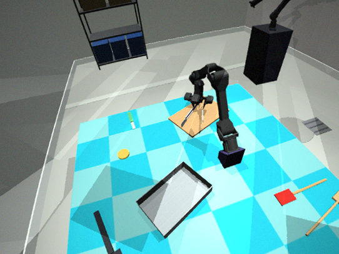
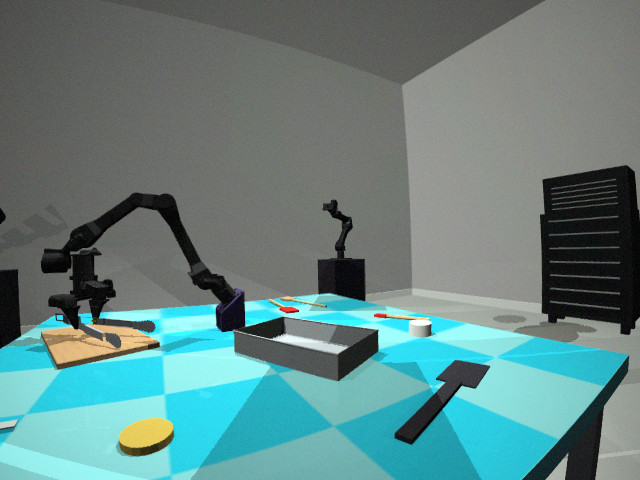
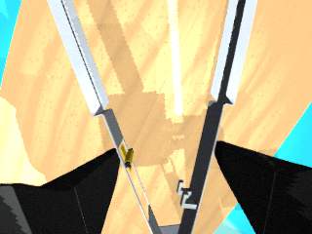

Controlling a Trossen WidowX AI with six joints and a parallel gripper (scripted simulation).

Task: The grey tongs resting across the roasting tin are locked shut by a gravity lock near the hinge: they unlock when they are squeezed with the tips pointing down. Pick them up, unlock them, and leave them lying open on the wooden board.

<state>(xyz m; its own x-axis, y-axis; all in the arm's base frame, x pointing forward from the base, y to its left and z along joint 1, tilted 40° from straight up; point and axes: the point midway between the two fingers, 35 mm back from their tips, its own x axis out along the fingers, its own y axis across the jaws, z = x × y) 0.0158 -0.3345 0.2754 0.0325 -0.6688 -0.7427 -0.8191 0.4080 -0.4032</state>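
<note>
1. tool (image 3: 168,161) low over the wooden board (image 3: 63,122), fingers spread wide apart. the tongs (image 3: 161,97) sit between them in a v. in the wrist view the fingers stand just outside the two arms; the sprung arms press against them. judged: the tongs are still held.
2. tongs: grey, sprung open, hinge under the wrist, two arms fanning away across the board. each arm is dark and narrow near the hinge, then steps out to a wider pale blade. a small yellow tab sits on the left arm near the hinge, probably the lock piece; a small pale bracket mark on the right arm.
3. location: in the top view the tongs (image 1: 193,112) are held just above the wooden board (image 1: 195,124), tips toward the board's near side, well apart from the roasting tin (image 1: 174,197). exterior view agrees: tongs (image 2: 103,333) in the gripper above the board (image 2: 93,346), tin (image 2: 310,343) holds nothing.
4. step in hand, judged: letting go. pick-up and unlock look done, placement not yet.
5. to do it well: finish spreading the fingers until both stand off the arms, then lift straight up along the wrist axis. no sideways drift, since a dragged finger could push one arm and slide the tongs toward the board edge.
6. risk: the hinge end sits right beneath the tool, so a tilted retreat could catch it.
</note>
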